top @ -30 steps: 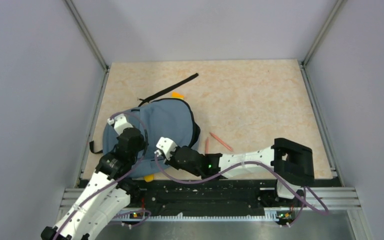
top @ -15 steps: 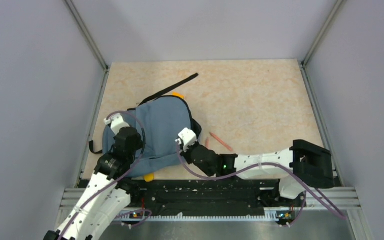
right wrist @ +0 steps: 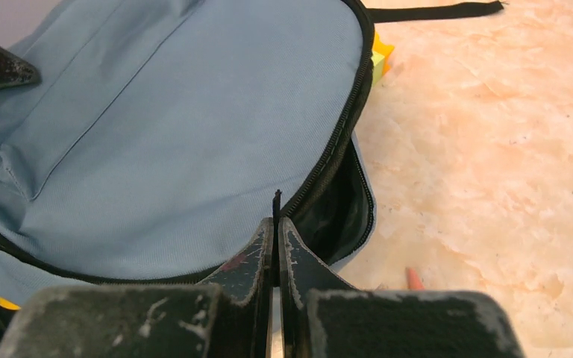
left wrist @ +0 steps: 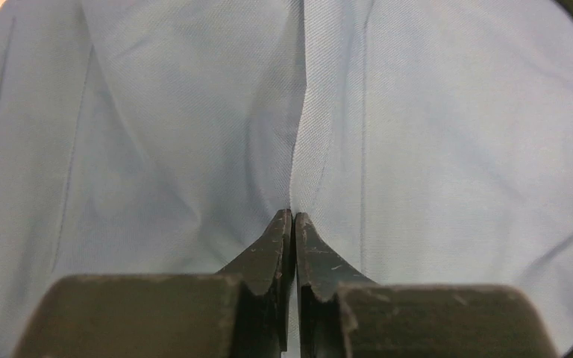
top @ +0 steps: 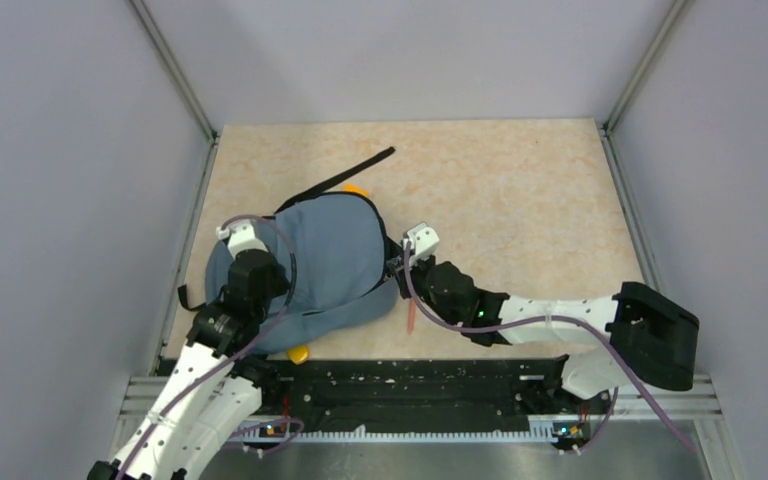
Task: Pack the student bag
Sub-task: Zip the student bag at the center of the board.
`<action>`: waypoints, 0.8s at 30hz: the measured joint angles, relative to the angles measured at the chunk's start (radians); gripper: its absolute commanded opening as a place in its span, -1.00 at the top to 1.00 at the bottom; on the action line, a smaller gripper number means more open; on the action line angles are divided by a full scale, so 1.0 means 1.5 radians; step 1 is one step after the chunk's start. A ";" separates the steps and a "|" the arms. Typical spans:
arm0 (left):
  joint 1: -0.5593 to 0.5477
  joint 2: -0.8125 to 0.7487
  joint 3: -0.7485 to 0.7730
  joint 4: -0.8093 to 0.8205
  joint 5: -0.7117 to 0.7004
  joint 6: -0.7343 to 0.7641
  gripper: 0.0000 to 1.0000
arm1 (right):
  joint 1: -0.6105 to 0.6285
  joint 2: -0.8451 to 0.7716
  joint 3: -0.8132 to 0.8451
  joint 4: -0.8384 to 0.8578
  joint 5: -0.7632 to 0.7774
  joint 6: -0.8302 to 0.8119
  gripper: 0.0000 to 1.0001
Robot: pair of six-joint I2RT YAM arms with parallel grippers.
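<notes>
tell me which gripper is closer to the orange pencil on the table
Right. The right gripper grips the zipper edge of the student bag, just beside the orange pencil; the left gripper pinches fabric on the bag's opposite side.

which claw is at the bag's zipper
The right claw, shut on a black tab at the zipper edge of the student bag; the left claw pinches plain blue fabric instead.
</notes>
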 measured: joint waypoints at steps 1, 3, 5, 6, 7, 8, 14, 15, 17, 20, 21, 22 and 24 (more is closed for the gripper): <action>0.000 0.003 0.006 0.000 0.010 0.010 0.44 | -0.003 0.000 0.000 0.003 -0.008 -0.005 1.00; 0.000 0.008 0.022 -0.001 0.026 0.032 -0.02 | -0.007 0.000 0.000 0.005 -0.022 -0.011 1.00; -0.002 0.015 0.041 -0.002 0.033 0.054 -0.28 | -0.012 -0.002 0.000 0.006 -0.035 -0.013 1.00; -0.006 0.023 0.056 -0.004 0.034 0.064 -0.31 | -0.014 -0.004 0.000 0.007 -0.041 -0.011 1.00; -0.009 0.032 0.070 -0.004 0.035 0.075 -0.35 | -0.017 -0.008 -0.001 0.008 -0.050 -0.008 1.00; -0.017 0.043 0.091 -0.005 0.035 0.085 -0.36 | -0.019 -0.012 -0.002 0.012 -0.057 -0.004 1.00; -0.142 0.106 0.159 0.051 0.042 0.160 -0.36 | -0.027 -0.027 -0.002 0.011 -0.076 0.016 1.00; -0.172 0.113 0.155 0.065 0.051 0.176 -0.36 | -0.029 -0.027 -0.002 0.011 -0.077 0.021 1.00; -0.211 0.117 0.136 0.098 0.078 0.199 -0.36 | -0.035 -0.028 -0.002 0.009 -0.081 0.028 1.00; -0.254 0.111 0.079 0.156 0.148 0.221 -0.36 | -0.049 -0.030 -0.002 0.001 -0.092 0.043 1.00; -0.263 0.110 0.059 0.171 0.177 0.223 -0.36 | -0.054 -0.031 -0.002 -0.001 -0.093 0.046 1.00; -0.269 0.110 0.046 0.183 0.199 0.223 -0.36 | -0.059 -0.032 -0.002 -0.002 -0.094 0.050 1.00; -0.283 0.114 0.024 0.202 0.248 0.222 -0.37 | -0.067 -0.037 -0.003 -0.004 -0.096 0.056 1.00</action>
